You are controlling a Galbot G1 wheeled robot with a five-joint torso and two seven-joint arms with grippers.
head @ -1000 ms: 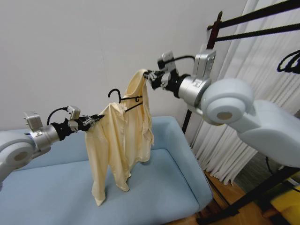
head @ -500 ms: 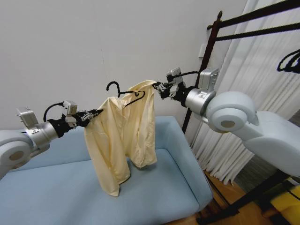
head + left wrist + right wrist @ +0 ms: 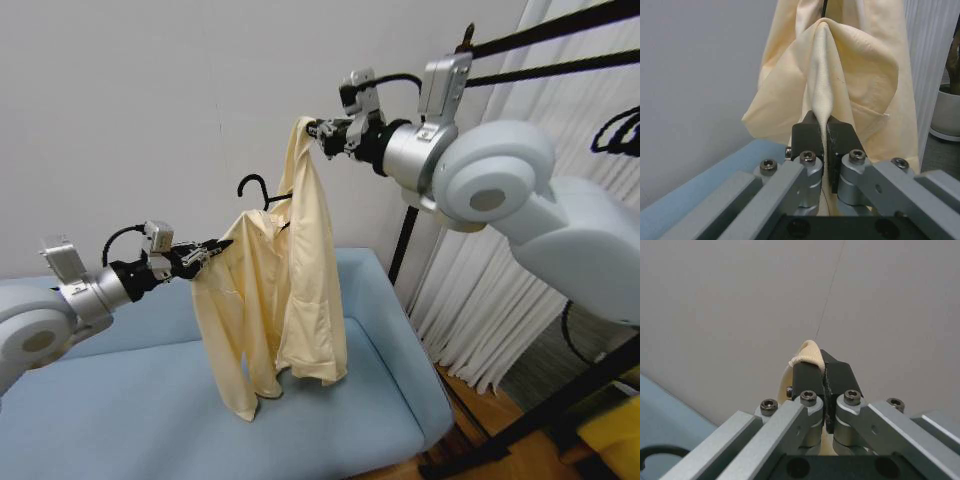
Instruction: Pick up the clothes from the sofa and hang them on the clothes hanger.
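The shirt [image 3: 290, 300] hangs above the sofa [image 3: 390, 340], stretched between 2 grippers. The right gripper [image 3: 313, 128], arm raised high, is clamped on its top edge. The left gripper [image 3: 220, 245], arm reaching low and level, pinches a lower fold. A hanger [image 3: 258, 188] seems tucked inside the collar.

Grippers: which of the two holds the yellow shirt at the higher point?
The right gripper: it is shut on the shirt at its top. The left gripper pinches a fold lower, above the sofa.
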